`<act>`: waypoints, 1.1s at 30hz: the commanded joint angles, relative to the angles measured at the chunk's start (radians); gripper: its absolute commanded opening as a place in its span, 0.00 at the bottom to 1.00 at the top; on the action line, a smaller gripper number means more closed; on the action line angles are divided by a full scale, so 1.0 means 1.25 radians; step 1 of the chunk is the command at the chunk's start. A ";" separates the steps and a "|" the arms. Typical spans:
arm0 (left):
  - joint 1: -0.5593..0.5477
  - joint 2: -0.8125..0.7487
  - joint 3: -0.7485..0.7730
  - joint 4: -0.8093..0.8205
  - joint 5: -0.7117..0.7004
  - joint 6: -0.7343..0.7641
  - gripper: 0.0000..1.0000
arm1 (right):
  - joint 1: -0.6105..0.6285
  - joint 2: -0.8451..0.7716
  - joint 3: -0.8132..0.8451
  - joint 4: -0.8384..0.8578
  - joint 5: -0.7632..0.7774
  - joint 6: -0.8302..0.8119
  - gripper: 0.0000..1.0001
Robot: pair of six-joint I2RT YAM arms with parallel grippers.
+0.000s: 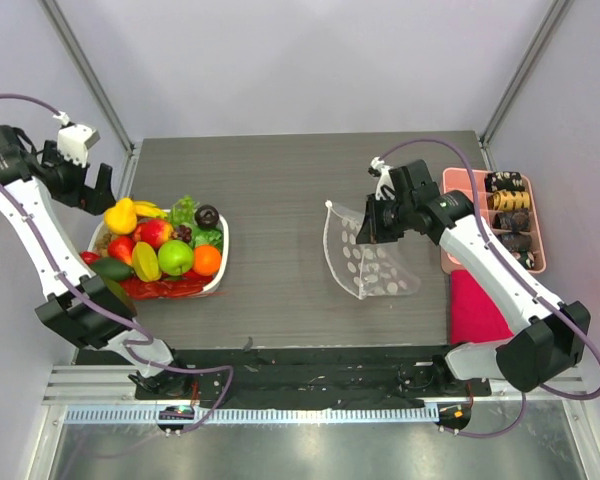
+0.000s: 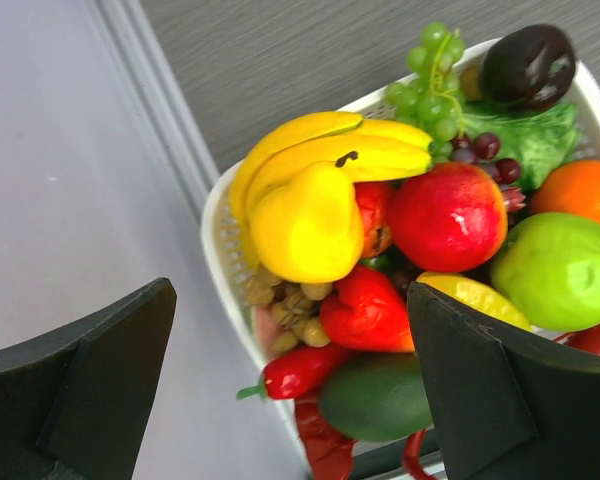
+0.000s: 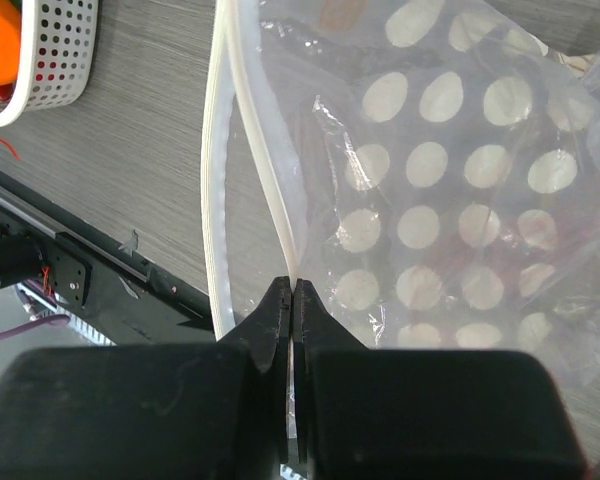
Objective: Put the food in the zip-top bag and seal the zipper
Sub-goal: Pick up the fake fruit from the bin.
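The zip-top bag (image 1: 375,262), clear with rows of white dots, hangs from the right claw, right of centre above the table (image 1: 280,190). Its zipper (image 1: 331,245) curves down the bag's left edge. In the right wrist view two pale strips of that zipper (image 3: 265,190) run from the top of the frame to the bottom, close together at the top and spreading apart toward the claw. One strip is pinched between the closed fingers of the right claw (image 3: 292,290), and the other passes just left of them. The claw's black body hides where the strips end, and no tab can be made out. The bag's far side is cut off at the right of that frame. The food (image 1: 160,245) is heaped in a white perforated basket (image 1: 223,268) at the left of the overhead view, well apart from the bag. On top are a yellow pear (image 2: 305,225) and bananas (image 2: 350,150), with a red apple (image 2: 448,215), a green apple (image 2: 560,270), an orange (image 2: 580,190), grapes (image 2: 435,70) and a dark round fruit (image 2: 528,65) around them. Lower pieces are buried, and a red chili (image 2: 300,370) pokes out at the basket's rim. The left claw (image 1: 88,185) hangs over the basket's upper left end with its fingers wide apart and holding nothing. In its own view the right finger (image 2: 480,390) covers part of a yellow piece. At the far right is a pink tray (image 1: 538,225) of dark snack pieces (image 1: 508,205), partly hidden by the right arm.
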 commanded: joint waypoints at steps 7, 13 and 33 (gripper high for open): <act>0.021 0.033 -0.085 -0.194 0.134 -0.069 1.00 | -0.003 0.035 0.089 0.007 -0.066 -0.032 0.01; 0.019 0.025 -0.162 -0.130 0.067 -0.048 1.00 | -0.003 0.030 0.084 0.002 -0.072 -0.025 0.01; 0.003 0.064 -0.186 -0.023 0.012 0.101 1.00 | -0.003 0.019 0.046 -0.003 -0.078 -0.021 0.01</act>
